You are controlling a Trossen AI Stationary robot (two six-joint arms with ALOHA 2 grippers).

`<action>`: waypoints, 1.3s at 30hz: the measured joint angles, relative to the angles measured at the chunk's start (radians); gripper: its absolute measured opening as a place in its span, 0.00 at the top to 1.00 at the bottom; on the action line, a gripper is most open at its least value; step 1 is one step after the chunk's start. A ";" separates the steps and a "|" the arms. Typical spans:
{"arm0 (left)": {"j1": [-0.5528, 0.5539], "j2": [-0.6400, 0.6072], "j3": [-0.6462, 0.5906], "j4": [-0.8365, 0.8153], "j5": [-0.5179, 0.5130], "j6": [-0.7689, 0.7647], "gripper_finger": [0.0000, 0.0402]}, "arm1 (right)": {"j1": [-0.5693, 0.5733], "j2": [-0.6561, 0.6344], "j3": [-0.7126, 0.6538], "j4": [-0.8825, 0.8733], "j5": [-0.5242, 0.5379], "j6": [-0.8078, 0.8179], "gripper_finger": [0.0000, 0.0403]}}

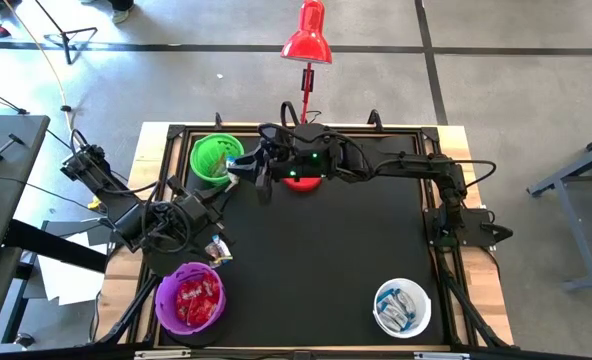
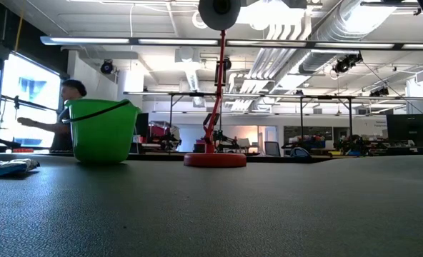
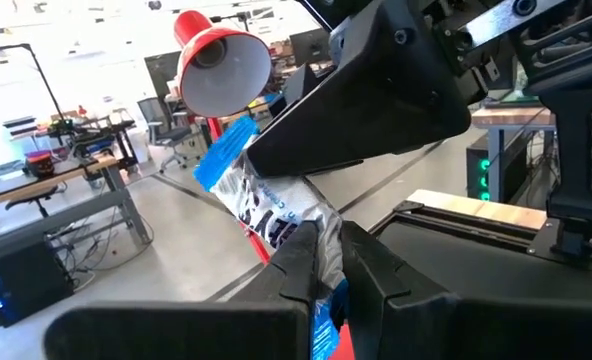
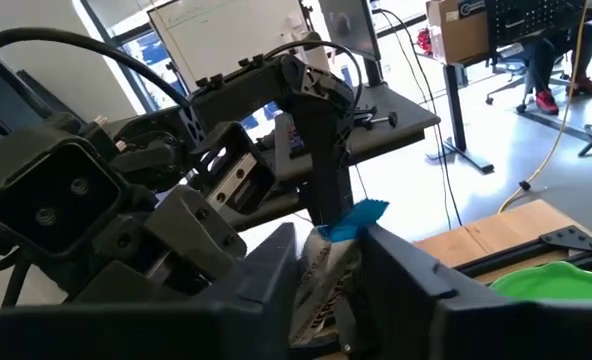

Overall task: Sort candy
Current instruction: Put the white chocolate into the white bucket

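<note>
While both arms meet above the table's far left area, just beside the green bowl, one blue-and-white candy is held in the air between them. The left gripper has its fingers drawn together on the lower part of the wrapper, with a blue twisted end showing below them. The right gripper, reaching across from the right side of the table, has its fingers pressed against the same candy from the opposite end, with the wrapper's other blue end standing up above them. In the high view the candy appears as a pale patch between the two grippers, next to the green bowl's rim and clear of the table surface. A single loose candy lies on the black mat near the left edge, just beside the purple bowl, which holds red candies. The white bowl at the near right holds blue-and-white candies. The red lamp stands on its round base at the far edge, near the green bowl. The low view shows a person in the room behind the green bowl.
</note>
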 joint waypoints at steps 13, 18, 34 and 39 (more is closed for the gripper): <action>0.001 0.000 0.000 0.001 0.008 0.002 0.95 | 0.001 -0.001 0.001 -0.008 -0.006 -0.009 0.95; 0.000 0.000 0.000 0.003 0.039 0.019 0.88 | 0.002 -0.001 0.001 -0.013 -0.005 -0.011 0.99; -0.023 -0.008 0.016 0.004 0.035 0.109 0.59 | -0.010 -0.002 0.000 -0.100 0.008 -0.018 1.00; -0.065 -0.020 0.028 0.004 0.035 0.097 0.60 | -0.018 -0.031 -0.001 -0.182 0.103 -0.012 1.00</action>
